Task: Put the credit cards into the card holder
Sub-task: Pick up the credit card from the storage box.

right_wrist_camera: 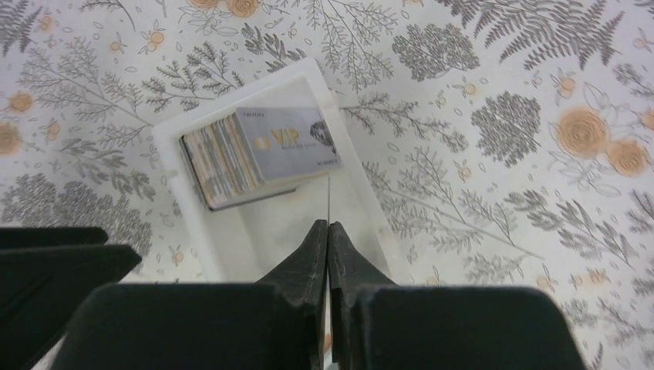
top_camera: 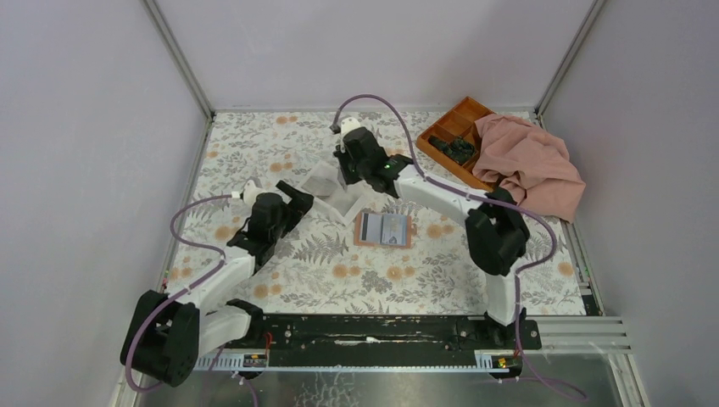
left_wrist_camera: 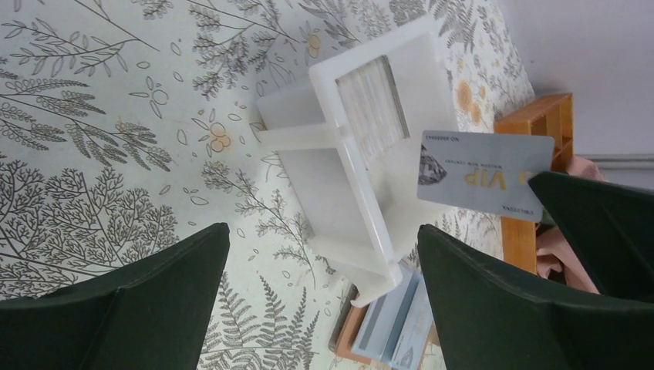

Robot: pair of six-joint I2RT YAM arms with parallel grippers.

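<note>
The tan-brown card holder lies open flat at mid-table with blue-grey credit cards on it; the left wrist view shows its edge and those cards. My right gripper is shut on a grey VIP card, held above the open white box. In the right wrist view the jaws pinch that card edge-on. A stack of cards stands in the box. My left gripper is open and empty, its jaws wide apart just left of the box.
An orange compartment tray holding a dark object stands at the back right, partly under a pink cloth. The white box has no lid. Enclosure walls and frame posts ring the table.
</note>
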